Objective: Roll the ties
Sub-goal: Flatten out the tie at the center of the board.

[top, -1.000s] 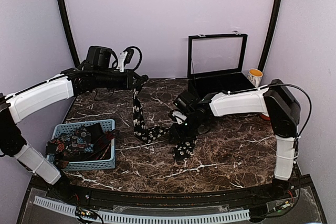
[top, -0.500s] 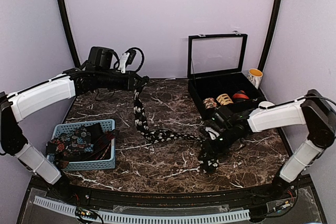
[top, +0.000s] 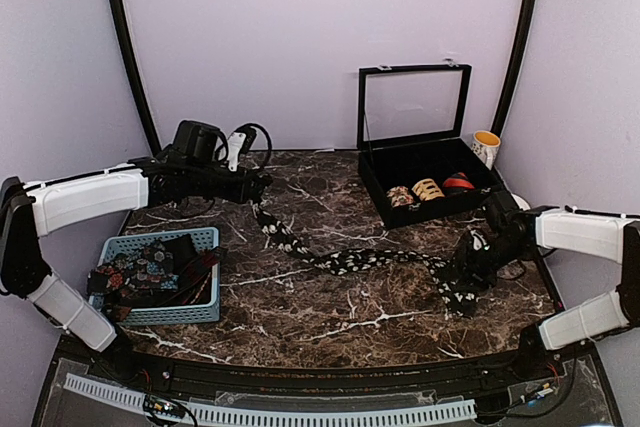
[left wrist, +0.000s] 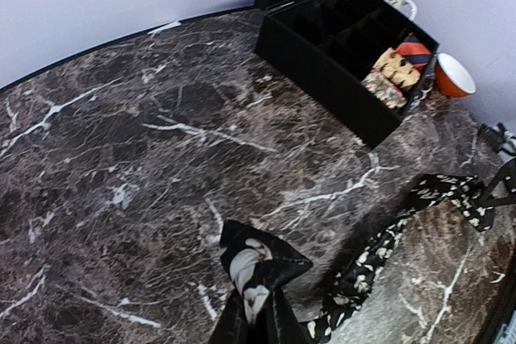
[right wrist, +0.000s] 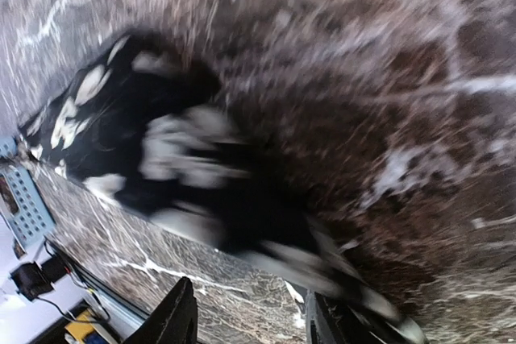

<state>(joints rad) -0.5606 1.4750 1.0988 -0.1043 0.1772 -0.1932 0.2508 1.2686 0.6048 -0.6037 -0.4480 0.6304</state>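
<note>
We see a black, white-printed tie [top: 350,260] stretched across the marble table [top: 330,322], running from about 10 o'clock to 4 o'clock in the overhead view. The left gripper [top: 264,187] pinches the 10 o'clock end tight and holds it off the surface, while the middle of the tie lies on the marble. The right gripper [top: 468,269] sits low over the 4 o'clock end. Its jaws stand partly apart in the blurred wrist view, and we cannot tell whether they grip the fabric. Coiled ties [top: 428,189] rest in the open black case [top: 372,187] at 1 o'clock. Loose ties [top: 150,269] fill the blue basket [top: 160,315] at 8 o'clock.
</note>
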